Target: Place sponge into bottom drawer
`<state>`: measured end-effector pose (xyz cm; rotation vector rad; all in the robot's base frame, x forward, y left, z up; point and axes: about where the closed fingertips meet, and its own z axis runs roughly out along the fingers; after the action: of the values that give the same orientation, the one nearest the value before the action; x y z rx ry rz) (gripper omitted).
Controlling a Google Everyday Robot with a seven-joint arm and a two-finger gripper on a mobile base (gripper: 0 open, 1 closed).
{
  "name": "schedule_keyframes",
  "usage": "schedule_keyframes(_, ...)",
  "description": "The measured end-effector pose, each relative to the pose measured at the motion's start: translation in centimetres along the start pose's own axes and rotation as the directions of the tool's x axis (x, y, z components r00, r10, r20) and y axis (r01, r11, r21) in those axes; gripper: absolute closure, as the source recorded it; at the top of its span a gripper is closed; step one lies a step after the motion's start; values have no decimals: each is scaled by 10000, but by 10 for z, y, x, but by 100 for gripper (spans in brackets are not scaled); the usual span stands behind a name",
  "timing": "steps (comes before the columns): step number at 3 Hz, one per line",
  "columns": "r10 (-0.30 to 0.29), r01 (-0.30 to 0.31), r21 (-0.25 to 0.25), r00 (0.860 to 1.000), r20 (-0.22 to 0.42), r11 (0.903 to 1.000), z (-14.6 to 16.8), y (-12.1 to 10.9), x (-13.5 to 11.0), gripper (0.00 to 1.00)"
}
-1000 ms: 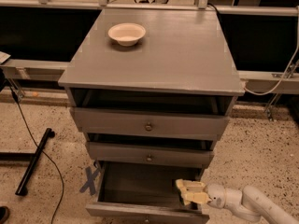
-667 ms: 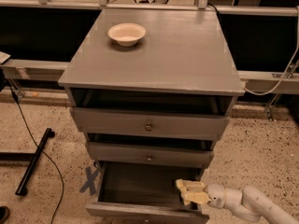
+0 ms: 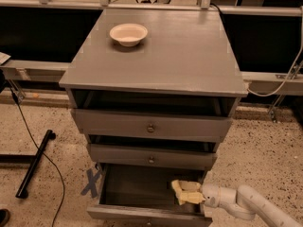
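Grey wooden cabinet (image 3: 180, 56) with three drawers stands on a speckled floor (image 3: 265, 145). Top drawer (image 3: 118, 124) and middle drawer (image 3: 118, 155) each sit pulled out slightly, with a dark gap showing above each front; each front carries a small round knob at its centre. Bottom drawer (image 3: 137, 190) is pulled well out, its dark interior exposed from above. A white robot arm (image 3: 246, 203) enters from the lower right corner and reaches leftward over the right front part of the bottom drawer. The gripper (image 3: 201, 196) is at the arm's end, over the drawer's right front corner. The sponge (image 3: 185, 192), pale yellow, is right at the gripper's tip, touching it, within the outline of the open bottom drawer near its right side and front wall. The gripper is clamped on the sponge; whether the sponge rests on the drawer floor or sits above it cannot be told. A round cream bowl (image 3: 128, 34) stands upright on the cabinet top, toward the rear left, well apart from the sponge. A blue X mark (image 3: 91, 181) lies on the floor just left of the bottom drawer, and a black bar (image 3: 34, 163) lies on the floor further left
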<state>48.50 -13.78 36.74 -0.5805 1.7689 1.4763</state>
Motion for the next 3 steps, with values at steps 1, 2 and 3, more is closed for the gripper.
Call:
schedule_keyframes(1, -241, 223, 414, 9988, 436, 9989, 11, -22, 6, 100)
schedule_keyframes(2, -456, 392, 1028, 9971, 606, 9939, 15, -43, 18, 100)
schedule_keyframes(3, -583, 486, 1603, 9967, 560, 9859, 18, -54, 25, 100)
